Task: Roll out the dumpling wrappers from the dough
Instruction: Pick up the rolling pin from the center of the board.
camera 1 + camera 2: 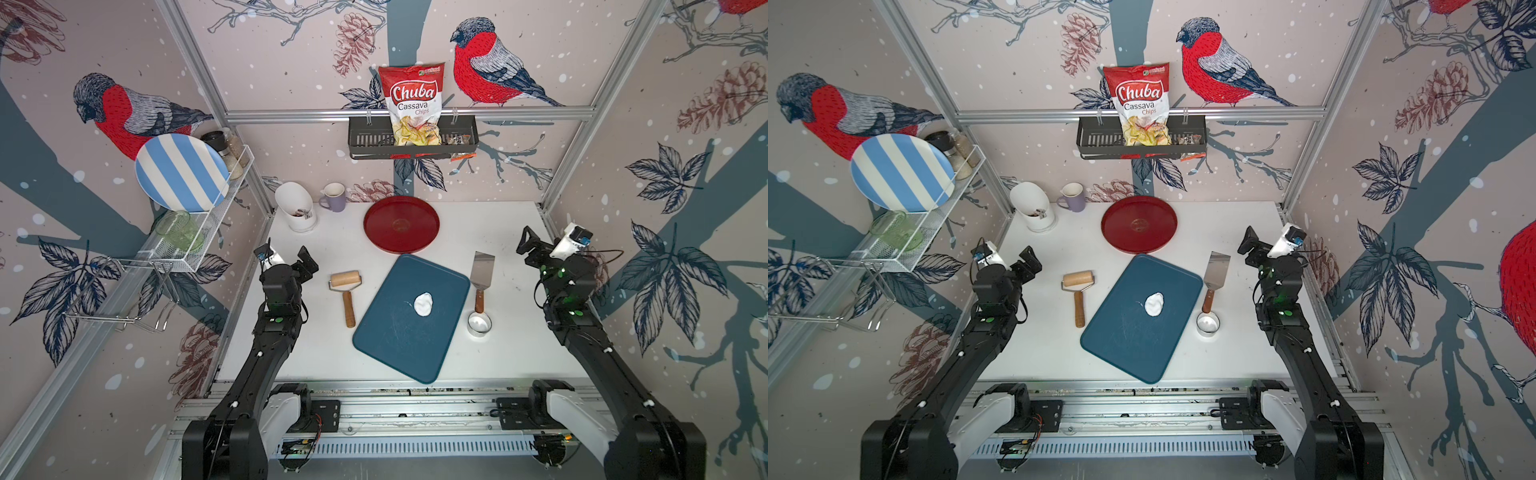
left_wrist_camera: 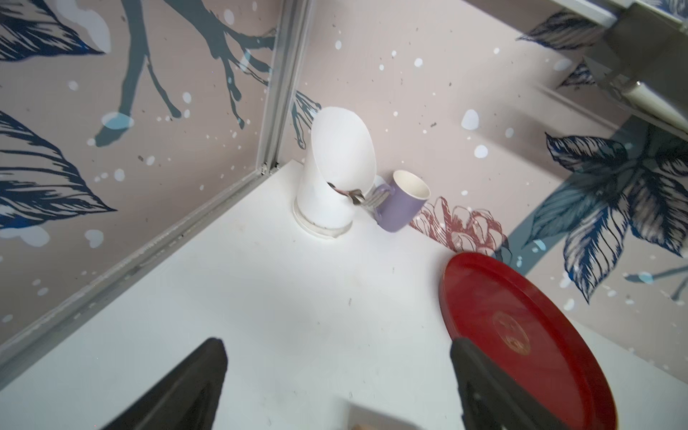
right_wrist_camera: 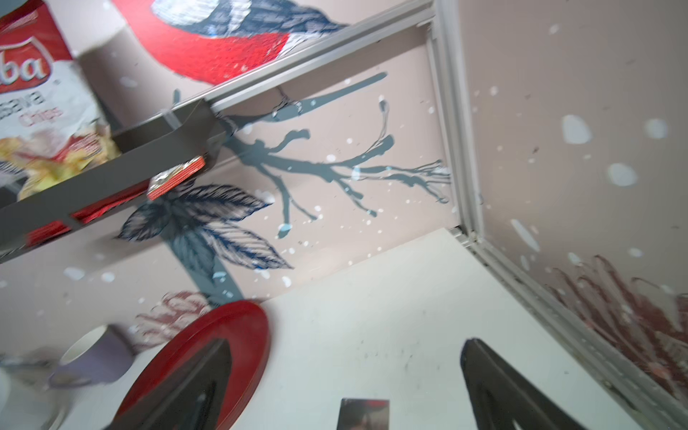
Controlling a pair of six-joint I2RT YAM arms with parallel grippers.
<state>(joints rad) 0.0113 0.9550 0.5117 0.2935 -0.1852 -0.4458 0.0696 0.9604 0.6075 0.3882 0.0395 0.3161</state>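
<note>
Dough near blue board's middle; left pincer, right pincer agape outside.

The left arm and right arm are matte black, boxy links — white shells at the base, green dots and thin black cables near the wrists. The left gripper and right gripper carry black wedge-shaped fingers.

Cut off by the frame in the left wrist view: red tray, part-hidden behind a finger of the left end effector. Blurred in the right wrist view: purple mug, cropped chips bag. Too small to identify in both top views: contents of the white holder at the desk's far left corner.
</note>
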